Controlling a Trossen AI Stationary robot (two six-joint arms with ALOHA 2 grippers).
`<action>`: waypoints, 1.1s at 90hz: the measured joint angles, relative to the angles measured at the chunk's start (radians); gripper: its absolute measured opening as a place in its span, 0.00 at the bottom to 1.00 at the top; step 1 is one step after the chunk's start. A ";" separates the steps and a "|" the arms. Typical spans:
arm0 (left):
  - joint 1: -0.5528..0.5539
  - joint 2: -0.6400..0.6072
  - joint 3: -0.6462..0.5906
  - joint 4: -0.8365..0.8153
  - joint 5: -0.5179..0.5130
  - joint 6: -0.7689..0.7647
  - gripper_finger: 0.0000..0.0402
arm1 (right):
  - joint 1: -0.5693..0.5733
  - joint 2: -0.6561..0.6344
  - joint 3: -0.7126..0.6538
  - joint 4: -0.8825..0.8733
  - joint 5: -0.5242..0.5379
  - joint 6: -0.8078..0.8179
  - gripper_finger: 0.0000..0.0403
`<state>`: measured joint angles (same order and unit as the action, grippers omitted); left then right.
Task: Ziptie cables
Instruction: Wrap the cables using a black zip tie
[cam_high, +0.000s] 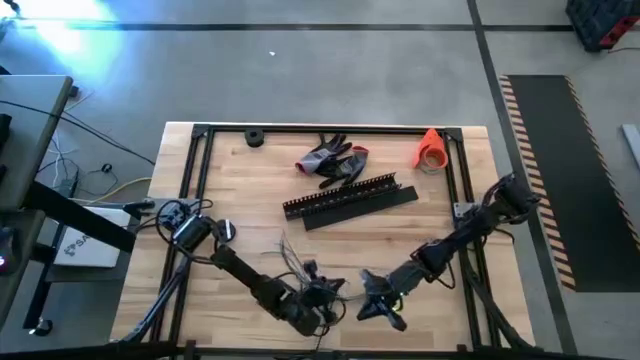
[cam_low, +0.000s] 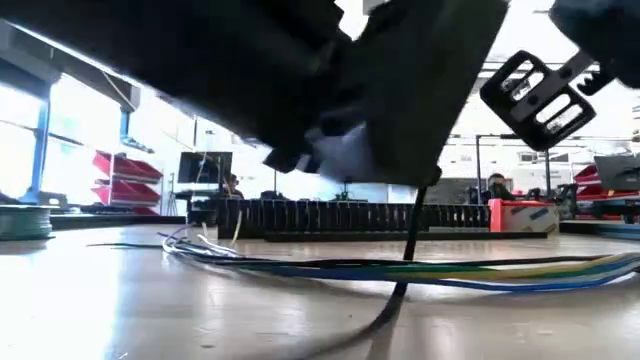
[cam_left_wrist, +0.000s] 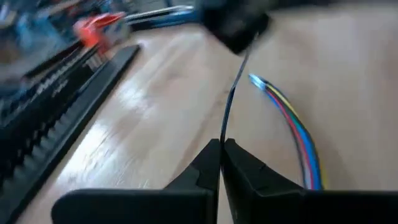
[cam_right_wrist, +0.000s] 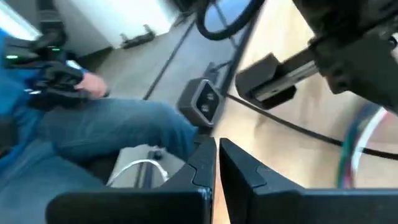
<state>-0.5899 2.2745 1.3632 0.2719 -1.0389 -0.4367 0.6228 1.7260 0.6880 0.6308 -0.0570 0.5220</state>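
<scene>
The cables (cam_high: 293, 262) lie loose on the wooden table near its front edge. They show as a coloured bundle in the low view (cam_low: 420, 270) and the left wrist view (cam_left_wrist: 297, 124). My left gripper (cam_high: 322, 293) sits over them, shut on a thin black zip tie (cam_left_wrist: 231, 99). In the low view the tie (cam_low: 408, 250) hangs from the dark gripper mass, and its lower end rests on the table. My right gripper (cam_high: 377, 303) is close by on the right. Its fingers (cam_right_wrist: 216, 151) are shut, with nothing visible between them. My left gripper pinches the zip tie (cam_left_wrist: 222, 138) between its two fingertips. The strip runs on ahead of the fingers, roughly in line with them, up to a dark blurred shape (cam_left_wrist: 236, 25). Which part of the tie's length is held cannot be told.
Long black slotted strips (cam_high: 350, 200) lie across the middle of the table. Behind them are grey-and-red gloves (cam_high: 332, 160), an orange cone (cam_high: 430, 148) and a small black ring (cam_high: 253, 137). A black frame (cam_high: 195, 180) edges the table. A seated person (cam_right_wrist: 106, 130) is at the near side.
</scene>
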 joint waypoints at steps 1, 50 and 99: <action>0.004 0.000 0.000 -0.002 -0.003 -0.012 0.00 | 0.001 0.000 0.000 -0.002 0.003 0.000 0.03; 0.102 0.000 0.000 -0.120 -0.150 -0.332 0.00 | 0.118 -0.409 0.000 -0.760 0.390 0.029 0.01; 0.086 0.000 0.000 -0.390 -0.145 -0.636 0.00 | 0.041 0.005 0.073 -0.312 0.091 -0.648 0.36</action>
<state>-0.5043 2.2745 1.3628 -0.1176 -1.1835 -1.0729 0.6637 1.7313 0.7610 0.3188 0.0341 -0.1255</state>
